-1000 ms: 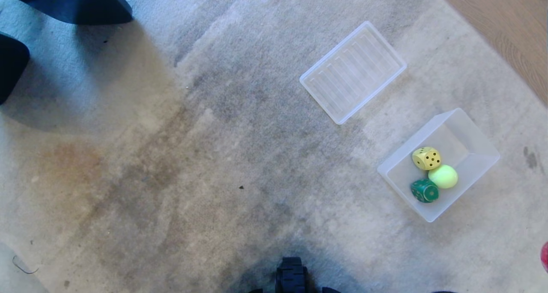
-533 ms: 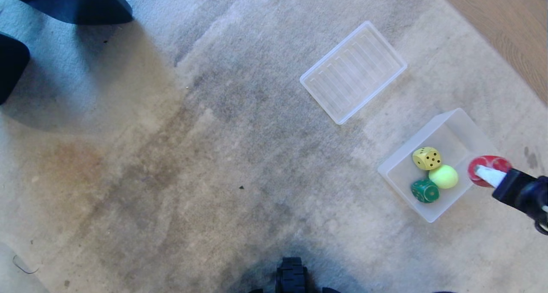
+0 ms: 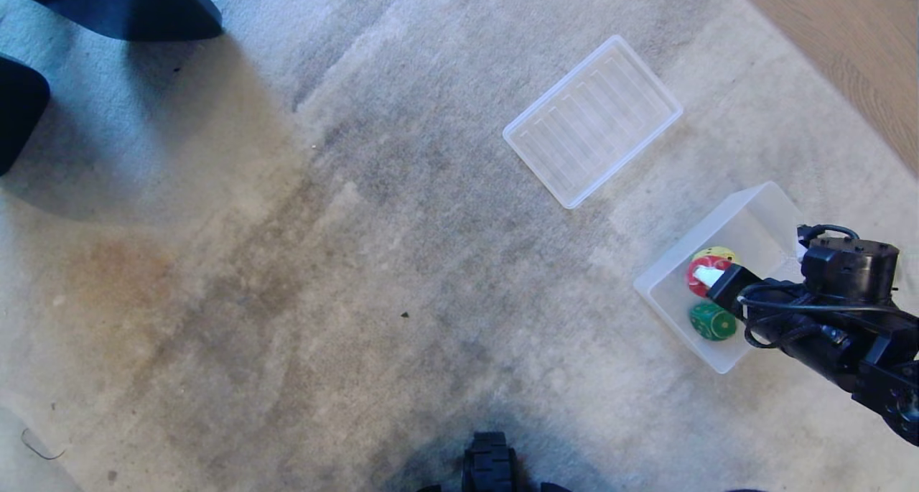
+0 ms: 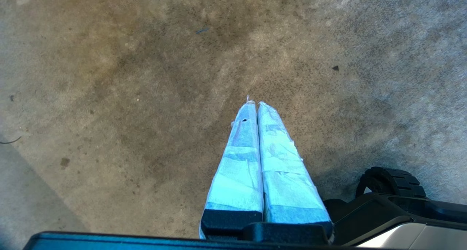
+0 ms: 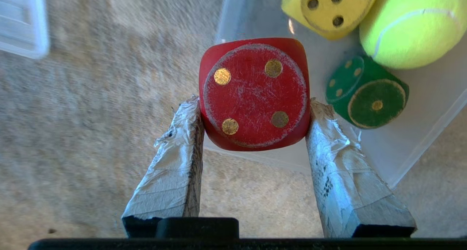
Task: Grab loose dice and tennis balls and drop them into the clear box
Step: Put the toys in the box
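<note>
From the head view, the right gripper [image 3: 707, 276] holds the scuffed red die [image 3: 698, 278] above the translucent clear box [image 3: 754, 197], which sits on matted carpet [image 3: 359, 262] beside a ribbed tray [image 3: 592, 121]. The left wrist view shows the left gripper [image 4: 254, 104] with its taped jaws pressed together over bare carpet. In the right wrist view the jaws clamp the rounded red die's sides, near the box's rim, with the yellow die [image 5: 328, 7], fuzzy tennis ball [image 5: 408, 23] and green die [image 5: 365, 93] inside.

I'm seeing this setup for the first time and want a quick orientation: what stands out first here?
The red die, clamped in the right gripper, hangs over the clear box at the right of the carpet. Inside the box lie a green die, a yellow die and a tennis ball. A flat ribbed tray sits on the carpet just beyond the box.
</note>
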You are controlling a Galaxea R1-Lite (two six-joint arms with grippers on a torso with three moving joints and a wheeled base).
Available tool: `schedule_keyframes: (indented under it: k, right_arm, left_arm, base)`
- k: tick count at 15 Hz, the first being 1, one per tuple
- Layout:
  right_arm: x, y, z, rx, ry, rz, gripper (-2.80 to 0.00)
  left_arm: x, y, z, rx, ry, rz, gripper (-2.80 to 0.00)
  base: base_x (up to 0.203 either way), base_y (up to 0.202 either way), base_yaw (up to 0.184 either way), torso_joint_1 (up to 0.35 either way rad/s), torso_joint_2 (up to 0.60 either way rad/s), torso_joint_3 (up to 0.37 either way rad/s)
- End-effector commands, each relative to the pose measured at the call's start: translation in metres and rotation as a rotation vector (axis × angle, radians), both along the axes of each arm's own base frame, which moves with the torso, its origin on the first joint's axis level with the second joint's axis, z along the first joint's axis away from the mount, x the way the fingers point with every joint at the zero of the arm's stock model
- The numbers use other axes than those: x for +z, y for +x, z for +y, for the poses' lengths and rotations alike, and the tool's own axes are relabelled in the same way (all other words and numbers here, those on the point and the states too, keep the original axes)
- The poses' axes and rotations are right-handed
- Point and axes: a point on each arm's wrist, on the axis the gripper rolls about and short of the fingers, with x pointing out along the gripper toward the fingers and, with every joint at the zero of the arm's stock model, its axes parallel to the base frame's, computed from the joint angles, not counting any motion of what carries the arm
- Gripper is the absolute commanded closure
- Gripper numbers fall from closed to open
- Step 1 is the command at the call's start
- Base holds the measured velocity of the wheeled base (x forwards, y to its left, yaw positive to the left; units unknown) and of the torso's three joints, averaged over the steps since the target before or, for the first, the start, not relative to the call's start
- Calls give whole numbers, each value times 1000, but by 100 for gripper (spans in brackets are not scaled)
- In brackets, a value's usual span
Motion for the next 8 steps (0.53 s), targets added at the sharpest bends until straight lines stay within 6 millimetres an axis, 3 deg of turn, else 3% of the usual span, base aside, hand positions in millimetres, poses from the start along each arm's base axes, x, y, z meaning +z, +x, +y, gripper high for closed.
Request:
schedule_keyframes:
  k: [1,4,8]
  right_arm:
    - [-7,0,1,-1,-3,23,-280]
    - [5,-10,2,12,-4,-9,-280]
    - [39,-58,-2,74,-58,-44,-280]
  left_arm:
    - [0,0,0,1,-1,0,0]
    - [0,0,0,1,-1,0,0]
    - [0,0,0,2,-1,0,0]
  base:
    - [0,0,0,0,0,0]
    - [0,0,0,0,0,0]
    - [0,0,0,0,0,0]
